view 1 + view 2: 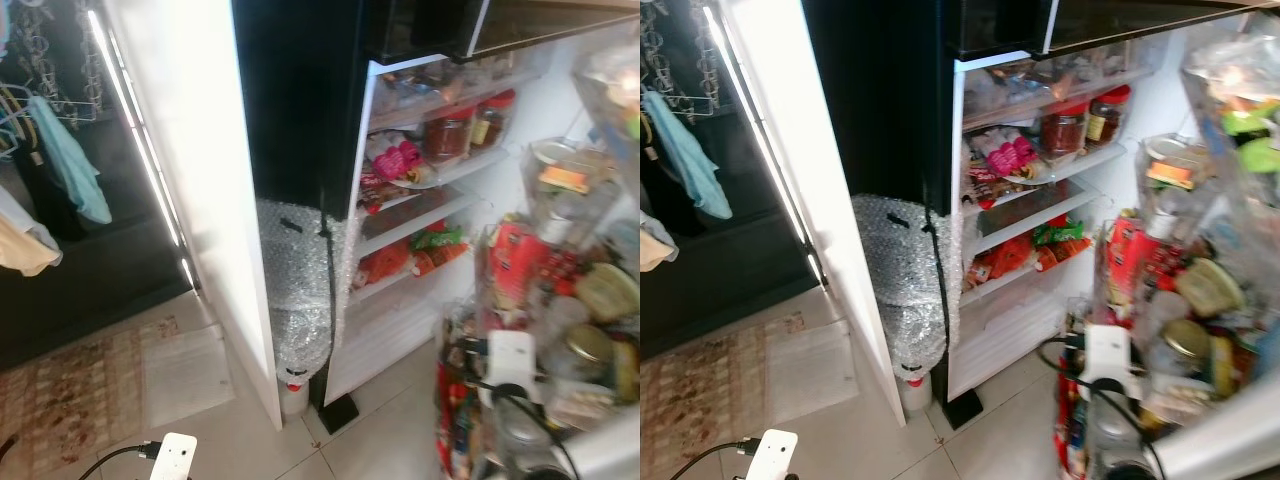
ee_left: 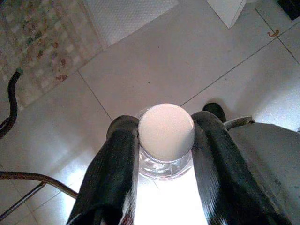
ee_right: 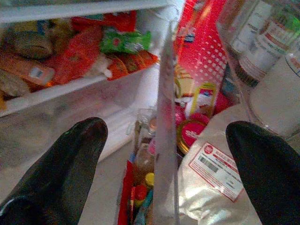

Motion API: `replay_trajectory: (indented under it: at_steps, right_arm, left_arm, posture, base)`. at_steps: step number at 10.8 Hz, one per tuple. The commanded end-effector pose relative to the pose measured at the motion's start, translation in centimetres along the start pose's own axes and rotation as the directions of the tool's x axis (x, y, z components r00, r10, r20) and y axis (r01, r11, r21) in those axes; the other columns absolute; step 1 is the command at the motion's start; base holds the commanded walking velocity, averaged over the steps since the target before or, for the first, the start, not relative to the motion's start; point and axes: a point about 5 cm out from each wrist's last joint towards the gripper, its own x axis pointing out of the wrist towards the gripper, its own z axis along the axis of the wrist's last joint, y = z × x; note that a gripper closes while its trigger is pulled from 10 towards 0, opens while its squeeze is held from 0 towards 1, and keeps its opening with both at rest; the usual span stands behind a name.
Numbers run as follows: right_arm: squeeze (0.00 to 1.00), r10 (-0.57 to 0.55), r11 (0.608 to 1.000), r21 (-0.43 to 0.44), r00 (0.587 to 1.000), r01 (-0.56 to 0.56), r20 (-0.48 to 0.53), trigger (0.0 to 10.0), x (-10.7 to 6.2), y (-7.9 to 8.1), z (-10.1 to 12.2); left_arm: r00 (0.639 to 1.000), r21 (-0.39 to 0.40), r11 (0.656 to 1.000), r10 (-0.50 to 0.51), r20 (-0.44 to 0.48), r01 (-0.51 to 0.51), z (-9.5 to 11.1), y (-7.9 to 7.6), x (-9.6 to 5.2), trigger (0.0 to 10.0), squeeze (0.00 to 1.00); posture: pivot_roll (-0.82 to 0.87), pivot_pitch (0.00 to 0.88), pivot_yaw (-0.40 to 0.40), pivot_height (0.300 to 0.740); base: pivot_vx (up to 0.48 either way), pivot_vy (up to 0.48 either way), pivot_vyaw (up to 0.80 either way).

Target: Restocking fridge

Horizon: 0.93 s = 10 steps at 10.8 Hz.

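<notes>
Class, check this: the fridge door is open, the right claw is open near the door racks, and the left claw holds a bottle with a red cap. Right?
Not quite. In the left wrist view the left claw holds a bottle whose cap is white, not red. The rest stands: the fridge is open and the right claw is open near the door racks.

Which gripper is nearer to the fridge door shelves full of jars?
Right. The right gripper is open directly in front of the door shelves, its fingers either side of the shelf edge. The left gripper is low over the floor tiles, shut on a white-capped bottle.
</notes>
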Motion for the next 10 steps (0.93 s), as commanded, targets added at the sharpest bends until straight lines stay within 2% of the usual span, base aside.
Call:
replay_trajectory:
  at_steps: [1, 3, 5, 8, 10]
  right_arm:
    - [0.0, -0.077, 0.997, 0.021, 0.996, 0.078, -0.052, 10.0, -0.3, -2.0, -1.1]
    - [0.0, -0.122, 0.992, 0.019, 0.99, 0.124, -0.076, 10.0, -0.6, -3.5, -1.7]
    - [0.0, -0.132, 0.991, 0.012, 0.986, 0.134, -0.099, 10.0, -0.9, -3.9, -2.3]
    - [0.0, -0.102, 0.994, 0.012, 0.981, 0.105, -0.167, 10.0, -1.6, -3.1, -3.8]
    - [0.0, -0.001, 1.0, 0.015, 0.974, 0.005, -0.228, 10.0, -2.2, -1.5, -5.0]
  left_arm:
    - [1.0, 0.022, 1.0, -0.005, -0.011, 0.006, -0.3, 0.0, -0.1, 10.0, 0.0]
    - [1.0, 0.024, 1.0, -0.007, -0.008, 0.007, -0.2, -0.1, 0.0, 10.0, 0.0]
    - [1.0, 0.026, 1.0, -0.006, -0.01, 0.007, -0.3, -0.1, 0.0, 10.0, 0.0]
    - [1.0, 0.023, 1.0, -0.006, -0.01, 0.006, -0.3, -0.1, -0.1, 10.0, 0.0]
    - [1.0, 0.022, 1.0, -0.004, -0.011, 0.004, -0.3, 0.0, 0.0, 10.0, 0.0]
  posture:
    - [-0.1, 0.002, -0.022, 0.74]
    - [-0.1, 0.0, -0.022, 0.74]
    - [-0.1, 0.0, -0.023, 0.74]
    - [-0.1, 0.0, -0.023, 0.74]
    - [-0.1, 0.0, -0.023, 0.74]
  base:
    - [0.0, 0.0, 0.0]
    - [0.0, 0.0, 0.0]
    - [0.0, 0.0, 0.0]
    - [0.0, 0.0, 0.0]
    - [0.0, 0.0, 0.0]
